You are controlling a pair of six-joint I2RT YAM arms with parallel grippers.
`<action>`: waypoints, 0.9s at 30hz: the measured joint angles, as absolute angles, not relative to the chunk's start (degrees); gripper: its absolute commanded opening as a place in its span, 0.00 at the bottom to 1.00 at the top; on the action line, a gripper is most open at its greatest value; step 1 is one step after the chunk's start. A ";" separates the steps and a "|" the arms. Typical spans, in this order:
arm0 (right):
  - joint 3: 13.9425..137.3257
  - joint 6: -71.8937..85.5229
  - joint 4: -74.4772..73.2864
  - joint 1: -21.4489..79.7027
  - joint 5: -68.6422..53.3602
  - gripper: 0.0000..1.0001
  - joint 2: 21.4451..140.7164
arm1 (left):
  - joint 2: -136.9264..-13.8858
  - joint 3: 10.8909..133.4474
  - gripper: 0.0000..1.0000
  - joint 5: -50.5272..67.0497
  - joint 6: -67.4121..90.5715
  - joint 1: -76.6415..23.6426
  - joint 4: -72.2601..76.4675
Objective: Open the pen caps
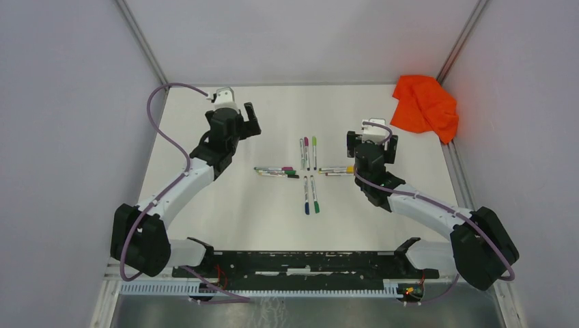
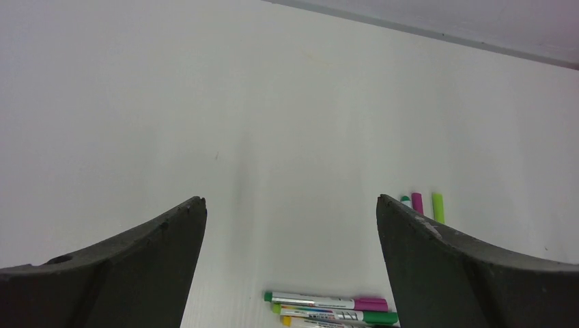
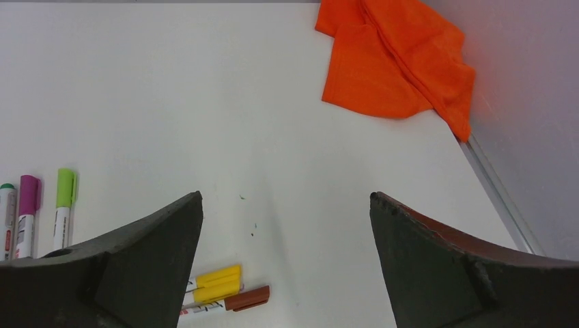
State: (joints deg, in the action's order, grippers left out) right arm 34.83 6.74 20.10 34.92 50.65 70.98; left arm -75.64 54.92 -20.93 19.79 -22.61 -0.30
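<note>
The left gripper (image 2: 290,205) and right gripper (image 3: 285,198) are both wide open, holding nothing. The pen caps (image 3: 218,281) are on pens (image 1: 306,193) in the middle of the table (image 1: 239,205). The pens lie close together, so a grab might catch two or knock them away.

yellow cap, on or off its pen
On: the yellow cap sits on the end of its white barrel, no tip showing.

A flat white table top (image 1: 205,225) fills the enclosure, boxed in on three sides by plain pale grey walls (image 1: 61,102). Thin aluminium corner struts (image 1: 142,41) rise where the walls meet at the back. A crumpled orange cloth (image 1: 425,106) lies in the far right corner, close against the wall. The light is soft and even.
</note>
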 measured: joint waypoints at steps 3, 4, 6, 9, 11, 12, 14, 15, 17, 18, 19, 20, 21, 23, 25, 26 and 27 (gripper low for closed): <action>34.70 6.26 20.60 35.05 50.87 0.86 70.67 | -75.35 54.92 1.00 -20.91 19.79 -22.61 0.16; 34.76 6.61 20.32 35.05 50.72 0.82 70.59 | -75.35 54.92 1.00 -20.91 19.79 -22.61 0.19; 35.70 8.32 18.24 35.05 49.82 0.71 70.67 | -75.40 54.92 1.00 -20.95 19.81 -22.61 0.08; 40.47 13.19 13.23 35.03 48.80 0.62 72.05 | -75.44 55.00 1.00 -21.19 19.84 -22.61 -0.34; 44.31 17.21 10.28 35.05 48.82 0.60 73.47 | -75.50 55.11 1.00 -21.52 19.84 -22.61 -0.91; 45.91 19.07 9.08 35.05 48.80 0.60 74.11 | -75.50 55.13 1.00 -21.76 19.84 -22.61 -1.06; 48.53 23.24 5.63 35.09 49.21 0.58 75.48 | -75.50 55.27 1.00 -22.24 19.84 -22.61 -1.32; 50.13 25.82 3.36 35.09 49.45 0.57 76.66 | -75.57 55.46 1.00 -22.39 19.84 -22.61 -1.54; 52.47 30.28 -0.38 35.09 49.74 0.53 78.96 | -75.72 55.96 1.00 -22.44 19.84 -22.61 -1.69; 53.56 32.51 -2.59 35.09 49.82 0.53 80.18 | -75.77 56.21 1.00 -22.41 19.84 -22.61 -1.72; 54.65 35.05 -5.06 35.09 49.82 0.52 81.58 | -75.83 56.31 1.00 -22.41 19.84 -22.61 -1.72; 55.40 36.99 -6.87 35.09 49.87 0.52 82.70 | -75.85 56.42 1.00 -22.39 19.86 -22.61 -1.74; 56.01 38.79 -8.71 35.09 49.89 0.51 83.70 | -75.88 56.42 1.00 -22.37 19.86 -22.61 -1.72; 56.69 42.35 -11.88 35.09 49.93 0.48 85.30 | -76.07 56.42 1.00 -22.33 19.86 -22.61 -1.72; 56.77 45.30 -14.28 35.03 49.95 0.46 86.21 | -76.36 56.42 1.00 -22.04 19.86 -22.61 -1.85; 56.77 46.50 -15.16 34.94 49.76 0.45 86.50 | -76.49 56.42 1.00 -21.89 19.86 -22.61 -1.98; 56.77 47.99 -15.94 34.72 49.43 0.44 86.80 | -76.55 56.42 1.00 -21.87 19.86 -22.61 -2.09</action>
